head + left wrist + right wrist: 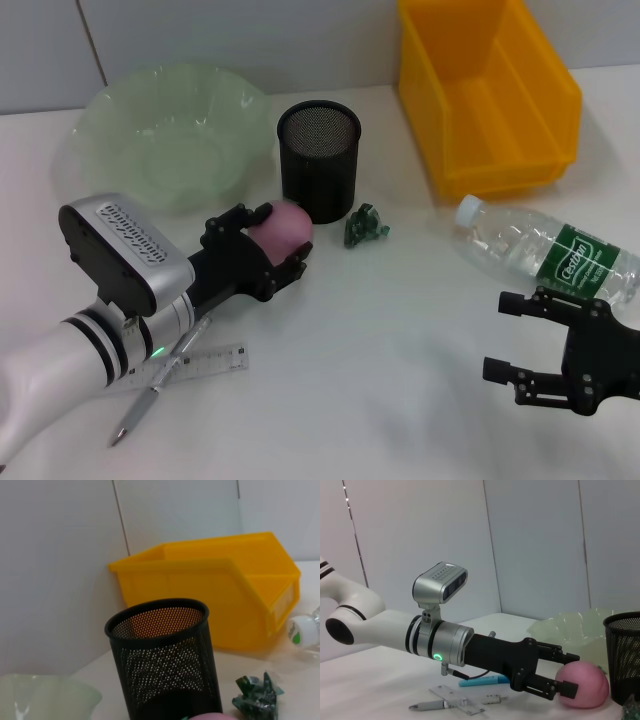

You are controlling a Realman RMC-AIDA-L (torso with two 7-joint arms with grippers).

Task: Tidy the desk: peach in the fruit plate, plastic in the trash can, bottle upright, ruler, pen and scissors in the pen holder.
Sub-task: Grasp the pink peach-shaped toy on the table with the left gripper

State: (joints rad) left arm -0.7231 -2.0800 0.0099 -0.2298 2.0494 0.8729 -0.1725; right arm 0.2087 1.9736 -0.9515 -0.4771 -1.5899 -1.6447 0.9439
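Note:
My left gripper (283,234) is closing on the pink peach (286,220), low over the table just in front of the black mesh pen holder (318,160). The right wrist view shows its fingers (567,689) either side of the peach (587,685). The pale green fruit plate (160,130) stands at the back left. A crumpled green plastic scrap (366,227) lies right of the holder. The clear bottle (550,250) lies on its side at the right. My right gripper (500,335) is open and empty just in front of it. The ruler (205,365) and pen (160,385) lie under my left arm. The scissors are not visible.
A yellow bin (490,90) stands at the back right. A small blue object (480,681) lies on the table beyond my left arm in the right wrist view. The left wrist view shows the pen holder (165,665), bin (215,595) and plastic scrap (257,695) close ahead.

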